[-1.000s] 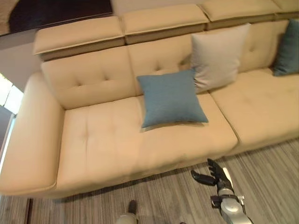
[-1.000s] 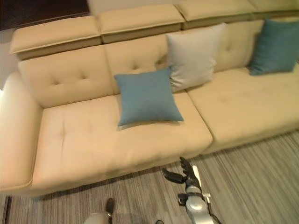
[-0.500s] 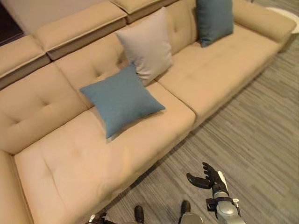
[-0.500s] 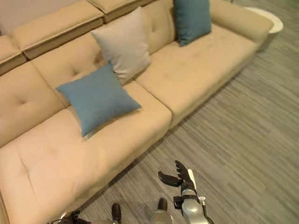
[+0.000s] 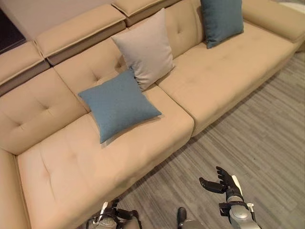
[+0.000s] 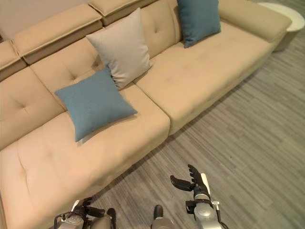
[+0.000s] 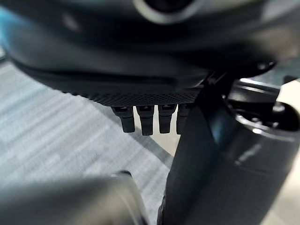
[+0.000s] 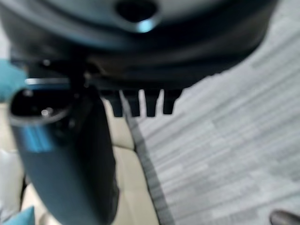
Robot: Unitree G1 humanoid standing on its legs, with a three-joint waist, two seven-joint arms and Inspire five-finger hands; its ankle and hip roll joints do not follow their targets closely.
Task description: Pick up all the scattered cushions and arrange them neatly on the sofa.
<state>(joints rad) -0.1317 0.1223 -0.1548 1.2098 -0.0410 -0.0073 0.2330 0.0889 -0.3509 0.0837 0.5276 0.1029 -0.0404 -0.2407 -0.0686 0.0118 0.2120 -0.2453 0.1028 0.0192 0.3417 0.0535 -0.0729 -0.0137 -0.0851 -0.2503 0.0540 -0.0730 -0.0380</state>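
Observation:
Three cushions rest on the beige sofa [image 5: 224,81]. A blue cushion [image 5: 119,104] lies tilted on the left seat. Behind it a light grey cushion [image 5: 144,47] leans upright against the backrest. A teal cushion [image 5: 221,20] stands against the backrest further right. My right hand [image 5: 224,183] hovers low over the floor in front of the sofa, open and holding nothing; its fingers [image 8: 140,103] are straight in the right wrist view. At the bottom edge is my left hand [image 6: 83,217], open, its fingers [image 7: 140,119] holding nothing.
Grey striped wood floor [image 5: 267,143] runs along the sofa's front. A round white table [image 6: 281,12] stands past the sofa's right armrest [image 6: 257,21]. The left seat [image 5: 71,162] in front of the blue cushion is bare.
The camera has swung right and down, so the sofa's right half and more floor show. My left hand has come into view at the bottom. The right hand stays open.

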